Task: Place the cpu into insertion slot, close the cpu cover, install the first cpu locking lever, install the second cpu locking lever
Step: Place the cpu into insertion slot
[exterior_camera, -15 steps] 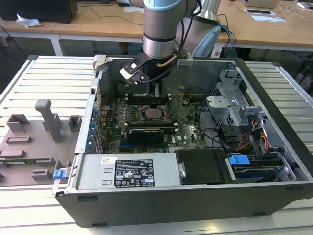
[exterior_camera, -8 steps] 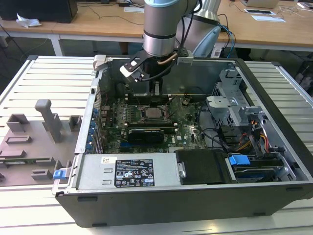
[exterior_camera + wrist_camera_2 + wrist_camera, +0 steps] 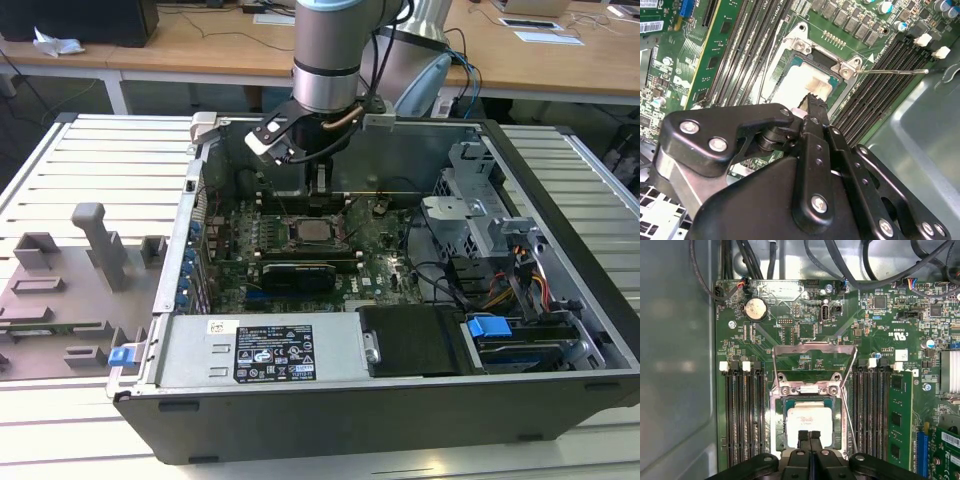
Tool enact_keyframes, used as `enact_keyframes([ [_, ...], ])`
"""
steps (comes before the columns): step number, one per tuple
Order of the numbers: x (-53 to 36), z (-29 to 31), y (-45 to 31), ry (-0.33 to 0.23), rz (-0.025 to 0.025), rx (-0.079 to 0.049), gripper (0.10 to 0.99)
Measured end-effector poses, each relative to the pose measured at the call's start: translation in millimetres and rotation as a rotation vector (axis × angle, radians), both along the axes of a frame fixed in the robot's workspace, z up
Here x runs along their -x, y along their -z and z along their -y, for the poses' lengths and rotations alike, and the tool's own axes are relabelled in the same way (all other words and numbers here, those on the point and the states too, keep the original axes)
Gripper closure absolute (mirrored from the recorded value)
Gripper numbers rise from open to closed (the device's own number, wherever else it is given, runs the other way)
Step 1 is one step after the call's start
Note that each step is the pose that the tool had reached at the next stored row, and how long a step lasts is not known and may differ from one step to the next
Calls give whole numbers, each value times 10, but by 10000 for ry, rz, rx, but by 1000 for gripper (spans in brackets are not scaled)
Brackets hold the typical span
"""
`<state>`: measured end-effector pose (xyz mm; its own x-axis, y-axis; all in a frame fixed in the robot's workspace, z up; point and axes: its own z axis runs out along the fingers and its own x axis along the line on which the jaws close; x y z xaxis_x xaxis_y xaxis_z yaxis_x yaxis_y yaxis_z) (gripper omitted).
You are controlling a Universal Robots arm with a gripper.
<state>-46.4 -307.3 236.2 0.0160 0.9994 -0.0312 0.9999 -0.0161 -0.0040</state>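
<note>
You had the gripper (image 3: 320, 188) down inside the open computer case (image 3: 400, 430), with its fingers together and nothing clamped between them. In both wrist views the tips (image 3: 809, 434) hung right over the cpu (image 3: 809, 421), touching it or just above it; you could not tell which. The cpu lay flat in the insertion slot (image 3: 775, 420), silver top upward. The cpu cover (image 3: 815, 349) was not closed: it stood swung back off the slot on its hinge, and green board showed through its window. A thin wire locking lever (image 3: 895, 71) stuck out beside the slot, unlatched. Black memory slots (image 3: 742, 415) flanked the slot on both sides. In the exterior view the cpu (image 3: 313, 232) sat at 6 o'clock from the gripper, the black expansion card (image 3: 297, 272) at 6 o'clock from the cpu, and the power supply (image 3: 270, 350) farther along that line.
</note>
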Motion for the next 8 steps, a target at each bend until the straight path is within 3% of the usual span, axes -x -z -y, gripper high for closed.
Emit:
enact_keyframes([
  [8, -125, 1, 0, 0, -3, 0, 980],
])
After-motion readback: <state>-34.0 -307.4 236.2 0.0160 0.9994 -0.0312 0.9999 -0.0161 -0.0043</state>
